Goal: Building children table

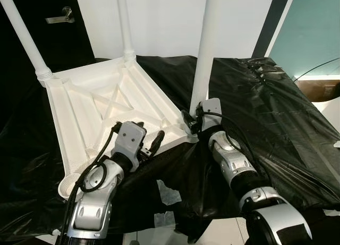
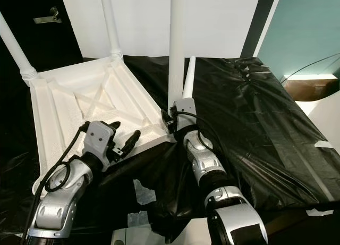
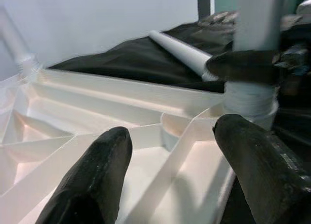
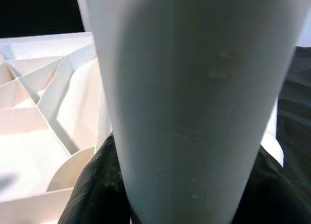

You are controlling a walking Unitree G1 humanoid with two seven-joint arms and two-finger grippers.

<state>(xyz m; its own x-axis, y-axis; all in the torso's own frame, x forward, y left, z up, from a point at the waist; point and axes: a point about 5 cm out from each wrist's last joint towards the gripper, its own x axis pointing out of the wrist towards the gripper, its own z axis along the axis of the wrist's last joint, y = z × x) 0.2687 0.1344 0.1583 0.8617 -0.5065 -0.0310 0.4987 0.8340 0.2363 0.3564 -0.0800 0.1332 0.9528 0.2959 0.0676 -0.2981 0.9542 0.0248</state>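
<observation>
A white table top (image 1: 106,101) lies upside down on black sheeting, ribs facing up. Two white legs (image 1: 24,35) stand in its far corners. A third leg (image 1: 204,48) stands upright in the near right corner socket, and my right gripper (image 1: 194,120) is shut around its base. In the right wrist view that leg (image 4: 194,88) is pressed between the dark fingers. My left gripper (image 1: 149,133) hovers open over the near edge of the top, its fingers (image 3: 92,180) spread above the ribs. A loose leg (image 2: 188,75) lies on the sheet behind the held one. The near left socket (image 1: 69,185) is empty.
Black plastic sheeting (image 1: 265,112) covers the whole work surface, with scraps of white tape (image 1: 167,194) near its front edge. A dark door with a handle (image 1: 61,15) stands at the back left, a white wall behind, and a brown box (image 1: 319,88) at the right.
</observation>
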